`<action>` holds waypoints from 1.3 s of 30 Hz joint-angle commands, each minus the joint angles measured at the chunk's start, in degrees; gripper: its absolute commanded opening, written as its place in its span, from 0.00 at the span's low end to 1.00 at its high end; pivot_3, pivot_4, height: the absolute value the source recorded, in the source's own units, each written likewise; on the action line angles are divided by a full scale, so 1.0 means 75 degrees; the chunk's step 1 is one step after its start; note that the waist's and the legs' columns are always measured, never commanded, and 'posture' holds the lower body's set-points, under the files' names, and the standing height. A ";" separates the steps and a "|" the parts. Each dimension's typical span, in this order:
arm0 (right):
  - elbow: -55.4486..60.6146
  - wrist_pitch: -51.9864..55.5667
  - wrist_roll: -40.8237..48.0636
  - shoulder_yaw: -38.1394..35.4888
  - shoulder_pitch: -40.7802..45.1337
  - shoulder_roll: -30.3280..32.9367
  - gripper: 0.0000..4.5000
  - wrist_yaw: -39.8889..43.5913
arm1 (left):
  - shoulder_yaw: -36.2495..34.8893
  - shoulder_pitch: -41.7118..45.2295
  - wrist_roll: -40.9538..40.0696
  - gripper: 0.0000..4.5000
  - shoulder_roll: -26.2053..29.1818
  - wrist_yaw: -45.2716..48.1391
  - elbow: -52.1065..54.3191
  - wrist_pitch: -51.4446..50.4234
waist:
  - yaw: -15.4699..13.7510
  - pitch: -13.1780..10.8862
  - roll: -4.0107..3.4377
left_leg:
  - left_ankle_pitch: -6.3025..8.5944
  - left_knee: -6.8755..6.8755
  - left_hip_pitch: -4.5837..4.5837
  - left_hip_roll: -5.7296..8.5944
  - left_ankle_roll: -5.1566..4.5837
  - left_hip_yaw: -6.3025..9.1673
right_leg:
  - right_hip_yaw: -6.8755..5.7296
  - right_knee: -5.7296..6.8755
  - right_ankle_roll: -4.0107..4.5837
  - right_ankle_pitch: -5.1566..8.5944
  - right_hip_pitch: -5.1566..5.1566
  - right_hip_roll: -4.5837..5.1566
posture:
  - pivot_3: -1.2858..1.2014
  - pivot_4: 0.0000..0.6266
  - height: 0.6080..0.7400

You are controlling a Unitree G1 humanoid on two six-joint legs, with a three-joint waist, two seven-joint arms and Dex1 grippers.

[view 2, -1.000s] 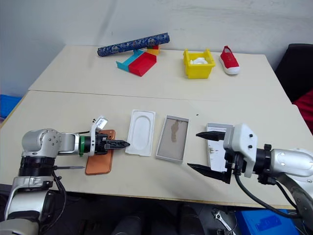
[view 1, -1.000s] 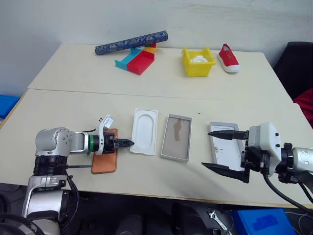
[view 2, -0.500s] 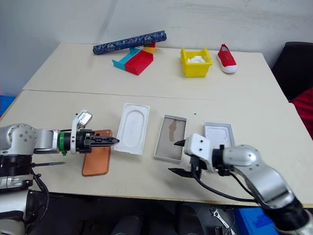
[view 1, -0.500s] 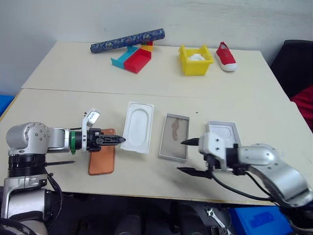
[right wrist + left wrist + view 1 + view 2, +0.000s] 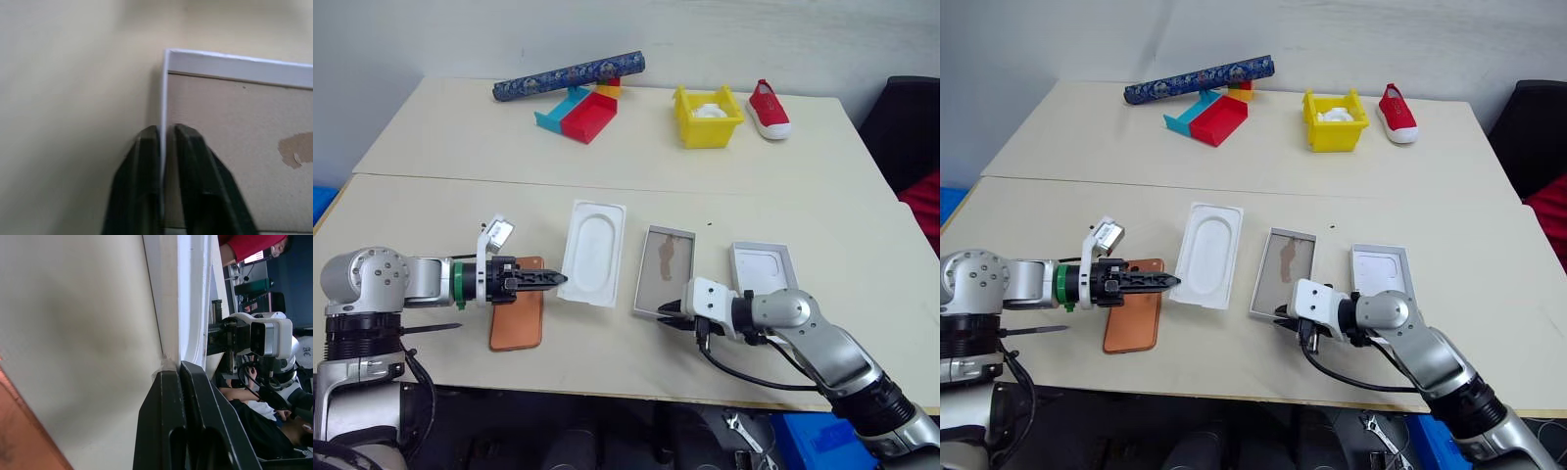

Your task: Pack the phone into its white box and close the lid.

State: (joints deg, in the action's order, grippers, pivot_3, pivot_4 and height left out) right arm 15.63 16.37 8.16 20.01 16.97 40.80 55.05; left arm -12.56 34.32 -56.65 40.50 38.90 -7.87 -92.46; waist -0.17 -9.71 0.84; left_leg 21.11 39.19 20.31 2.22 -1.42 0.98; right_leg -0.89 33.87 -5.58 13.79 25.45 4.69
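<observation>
The orange phone [image 5: 517,315] lies flat on the table at the near left. My left gripper [image 5: 556,280] hovers shut above its far end, its tips holding up the edge of a white moulded insert [image 5: 592,253]. The white box [image 5: 664,245], with its grey-brown floor and dark smear, lies open in the middle. My right gripper [image 5: 668,313] is at the middle of the box's near wall. In the right wrist view its fingers [image 5: 183,147] are shut on the box's thin white wall [image 5: 234,66], one on each side. The lid [image 5: 762,257] lies open side up to the right of the box.
At the back of the far table are a patterned blue roll [image 5: 568,76], red and teal trays [image 5: 578,113], a yellow bin [image 5: 708,116] and a red shoe [image 5: 769,110]. The table's front edge runs just below both arms.
My right gripper came down and to the left from beside the lid to the box's near wall. It went from wide open to shut on the wall. The left gripper stayed shut over the phone.
</observation>
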 commanded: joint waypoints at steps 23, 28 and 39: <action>0.2052 0.0044 0.0592 -0.1724 -0.1897 0.0856 0.59 0.0231 | 0.0066 -0.0423 -0.3650 0.00 -0.2480 -0.5038 0.0531 0.0007 | -0.0070 0.0004 0.0008 | -0.0048 0.0004 -0.0020 0.0003 0.0040 0.0003 | 0.0010 0.0016 0.0005 -0.0004 -0.0006 0.0001 | 0.52 0.24 1.00; 0.3470 0.1376 0.2530 -0.3955 -0.2856 0.1132 0.96 0.0209 | 0.0090 -0.0509 -0.3996 0.00 -0.2914 -0.5916 0.0431 0.0283 | -0.0192 0.0006 0.0011 | -0.0047 0.0004 -0.0017 0.0007 0.0039 0.0005 | 0.0008 0.0009 0.0005 -0.0004 -0.0009 0.0003 | 0.52 0.24 1.00; 0.4287 0.2779 0.4402 -0.7339 -0.4198 0.1460 0.99 -0.0040 | 0.0560 -0.0227 -0.3898 0.00 -0.3528 -0.6857 -0.0144 0.0497 | -0.0187 0.0010 0.0018 | -0.0043 0.0004 -0.0034 0.0006 0.0033 0.0007 | 0.0006 0.0000 0.0005 -0.0005 -0.0039 0.0003 | 0.52 0.24 1.00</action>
State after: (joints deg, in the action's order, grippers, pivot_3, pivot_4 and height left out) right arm 45.59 36.82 39.65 -32.85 -14.47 51.41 55.68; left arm -8.96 31.32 -85.92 14.33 -12.39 -8.77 -88.38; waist -1.57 -9.64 0.98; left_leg 20.78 39.22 20.04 2.27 -1.17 1.03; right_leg -0.84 33.89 -5.55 13.76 25.15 4.71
